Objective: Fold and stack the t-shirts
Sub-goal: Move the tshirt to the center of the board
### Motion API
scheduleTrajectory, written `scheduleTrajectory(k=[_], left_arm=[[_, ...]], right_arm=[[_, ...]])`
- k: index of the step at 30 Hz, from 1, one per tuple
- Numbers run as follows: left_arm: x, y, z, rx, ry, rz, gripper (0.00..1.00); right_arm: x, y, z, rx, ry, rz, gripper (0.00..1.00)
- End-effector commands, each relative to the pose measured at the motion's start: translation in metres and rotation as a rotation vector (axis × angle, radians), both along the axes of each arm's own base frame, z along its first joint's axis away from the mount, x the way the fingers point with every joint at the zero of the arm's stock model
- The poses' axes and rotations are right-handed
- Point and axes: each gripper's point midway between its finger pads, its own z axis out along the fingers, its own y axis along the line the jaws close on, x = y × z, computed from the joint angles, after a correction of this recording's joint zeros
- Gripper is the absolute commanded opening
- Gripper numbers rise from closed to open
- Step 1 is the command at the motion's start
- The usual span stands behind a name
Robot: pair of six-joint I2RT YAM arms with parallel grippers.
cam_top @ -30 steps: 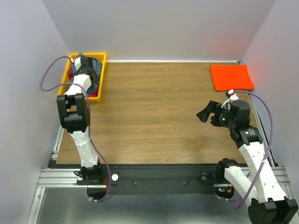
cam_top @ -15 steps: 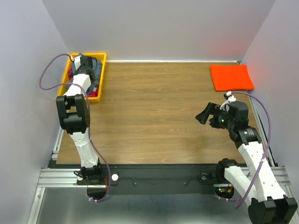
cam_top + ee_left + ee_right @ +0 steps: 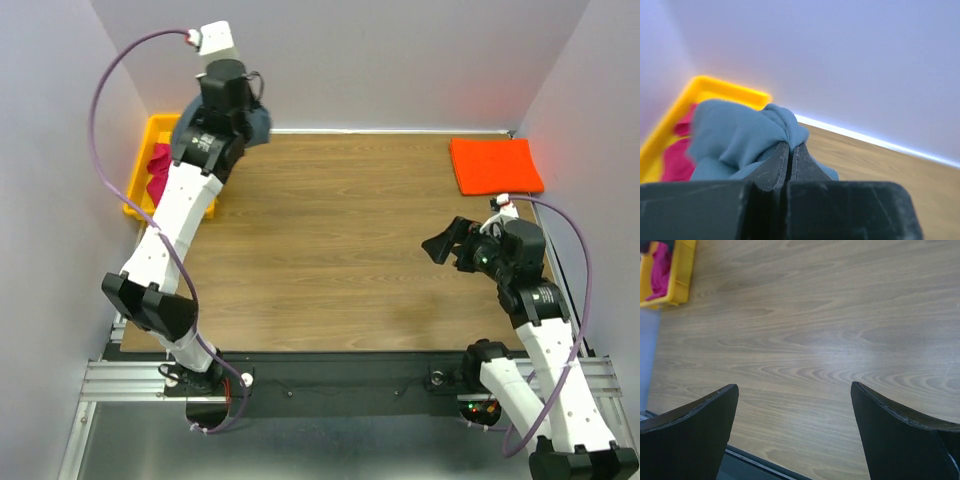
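Holds slate-blue t-shirt bunched and raised by the far end of the yellow bin, clamped tight in left gripper. Shows magenta t-shirt lying in that bin, orange t-shirt folded flat at the table's far right corner. Hovers right gripper over bare wood, jaws spread wide, empty.

Bin far left, crumpled shirt inside; folded shirt far right.
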Motion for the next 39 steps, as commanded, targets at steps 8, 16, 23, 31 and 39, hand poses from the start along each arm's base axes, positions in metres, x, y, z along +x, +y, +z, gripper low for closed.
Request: scheduleTrajectory(k=[8, 16, 23, 31, 39], left_arm=[[-0.139, -0.212, 0.111, -0.200, -0.210, -0.732, 0.00], [-0.131, -0.188, 0.022, -0.179, -0.067, -0.610, 0.00], [-0.102, -0.143, -0.168, -0.258, 0.249, -0.462, 0.47], [-0.121, -0.092, -0.221, -0.244, 0.344, -0.390, 0.89], [-0.193, -0.113, -0.265, -0.306, 0.466, -0.467, 0.88]], right_arm=[[-0.006, -0.015, 0.073, -0.005, -0.246, -0.086, 1.00], [-0.009, -0.019, 0.081, -0.019, -0.279, -0.105, 1.00], [-0.004, -0.012, 0.061, -0.029, -0.208, -0.059, 1.00], [0.005, 0.008, 0.000, -0.023, 0.076, 0.066, 1.00], [0.016, 0.009, -0.051, -0.053, 0.265, 0.094, 1.00]])
